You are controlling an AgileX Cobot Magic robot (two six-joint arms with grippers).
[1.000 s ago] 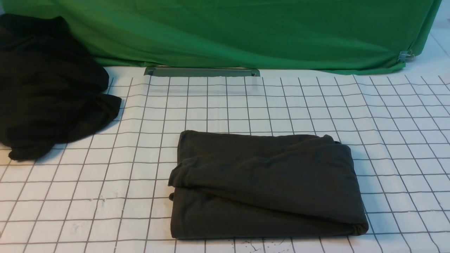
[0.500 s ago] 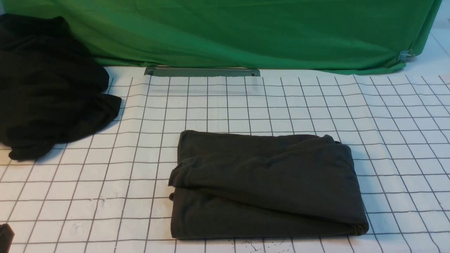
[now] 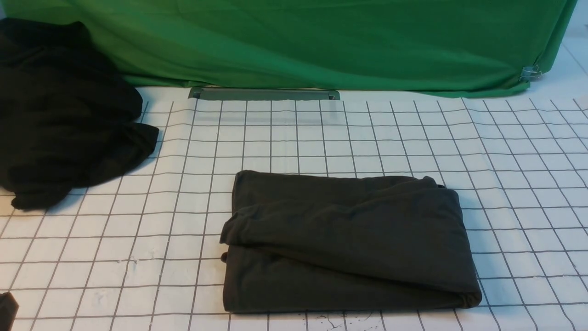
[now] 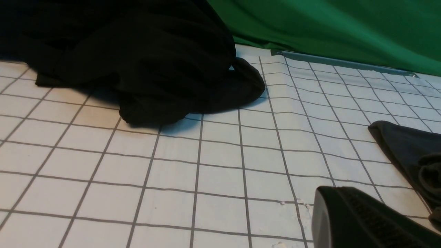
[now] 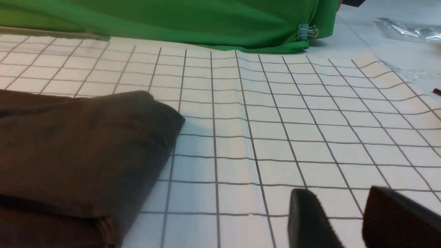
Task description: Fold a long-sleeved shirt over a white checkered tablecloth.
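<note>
I see the long-sleeved shirt [image 3: 349, 243] folded into a thick rectangle, lying near the middle of the white checkered tablecloth [image 3: 505, 151], slightly toward the near edge. Its logo and neck label are tucked out of sight, and the layers bunch at its left end.

In the front view only a dark sliver of my left tool [image 3: 7, 310] pokes in at the near left corner; my right tool does not show there at all. From the left wrist, the left tool [image 4: 365, 220] appears as one ribbed black mass with no gap, so I read its fingers as together, holding nothing, above bare grid just left of the shirt. From the right wrist, the right tool [image 5: 348, 220] has its two fingers apart with tablecloth visible between them, empty, to the right of the shirt and not touching it.

A black heap of cloth [image 3: 64, 115] sits far left, cut off by the frame. The green cloth [image 3: 321, 41] drapes along the far edge, a clip [image 5: 307, 32] at its right corner.
</note>
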